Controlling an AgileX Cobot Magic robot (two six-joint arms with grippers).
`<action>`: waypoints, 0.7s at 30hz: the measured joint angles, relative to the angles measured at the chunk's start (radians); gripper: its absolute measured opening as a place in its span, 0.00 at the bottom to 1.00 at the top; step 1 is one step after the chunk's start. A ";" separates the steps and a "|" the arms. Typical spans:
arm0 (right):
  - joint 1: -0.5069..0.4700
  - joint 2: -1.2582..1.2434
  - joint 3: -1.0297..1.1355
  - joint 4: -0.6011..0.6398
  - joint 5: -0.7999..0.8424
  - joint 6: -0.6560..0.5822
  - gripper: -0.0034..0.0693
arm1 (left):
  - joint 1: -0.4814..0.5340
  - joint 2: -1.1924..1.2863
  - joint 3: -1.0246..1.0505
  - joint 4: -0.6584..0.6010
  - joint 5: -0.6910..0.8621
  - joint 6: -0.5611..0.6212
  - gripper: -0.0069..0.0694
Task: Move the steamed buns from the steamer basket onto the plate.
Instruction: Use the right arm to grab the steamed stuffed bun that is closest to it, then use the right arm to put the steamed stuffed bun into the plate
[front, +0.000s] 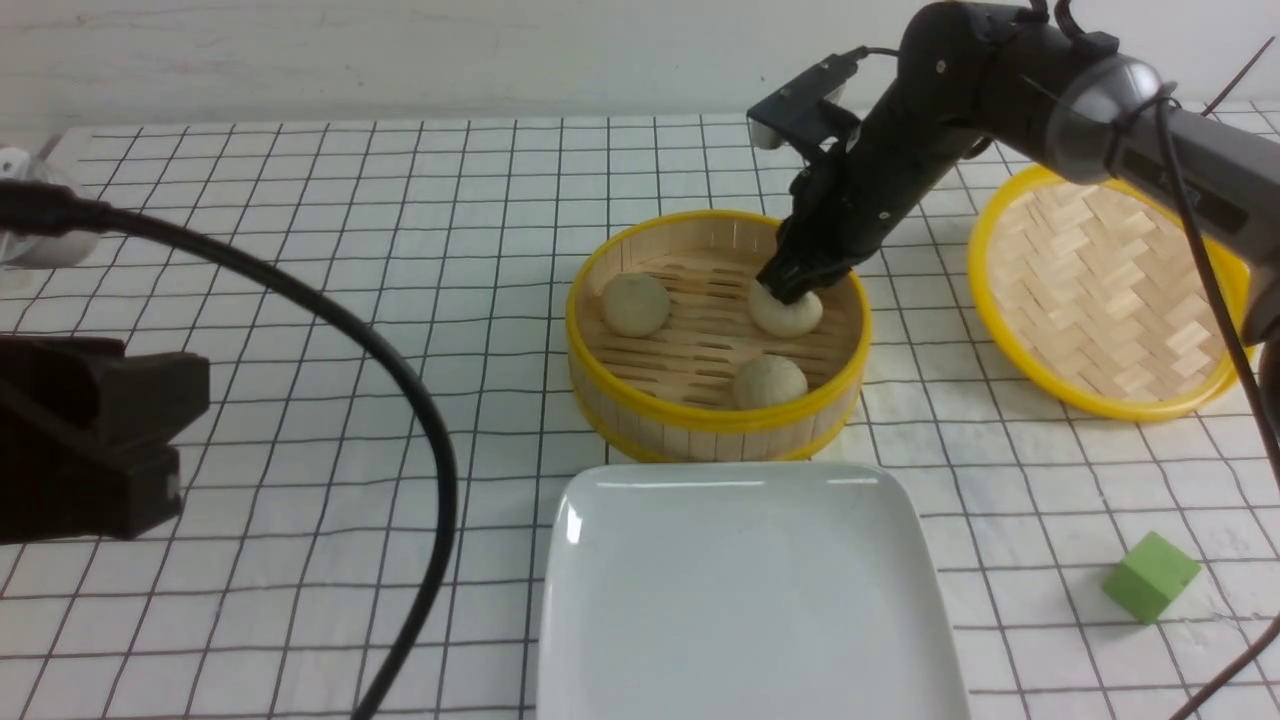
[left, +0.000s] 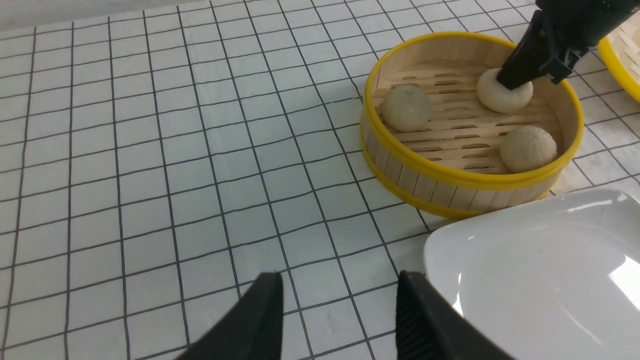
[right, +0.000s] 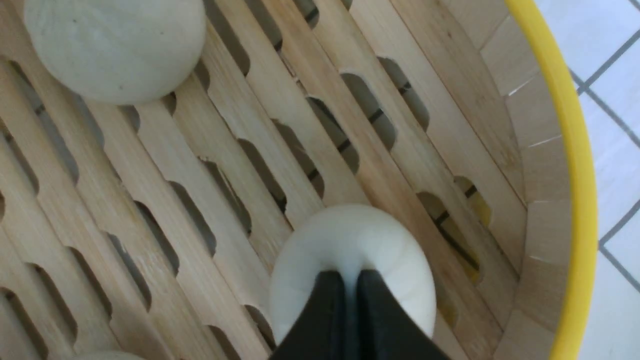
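The right pincer (right: 350, 274) is nipped shut on a fold atop the soft, light bun (right: 350, 235); gripping round its sides looks safer. The left pincer (left: 339, 281) hangs open.

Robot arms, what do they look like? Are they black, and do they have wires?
Mostly black, yes. The right arm is chunky black with a shiny grey round joint and thin dark wires along it. The right pincer ends in two slim black fingers. The left pincer has two black, blunt, blocky fingers. A thick black cable curves by the left arm.
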 joint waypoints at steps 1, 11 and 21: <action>0.000 0.000 0.000 -0.002 0.000 0.000 0.07 | 0.000 0.000 0.000 0.000 0.000 0.000 0.53; 0.002 -0.116 0.001 -0.015 0.036 0.003 0.07 | 0.000 0.000 0.000 0.000 0.000 0.000 0.53; 0.005 -0.355 -0.001 0.019 0.239 0.179 0.07 | 0.000 0.000 0.000 0.003 -0.005 0.000 0.53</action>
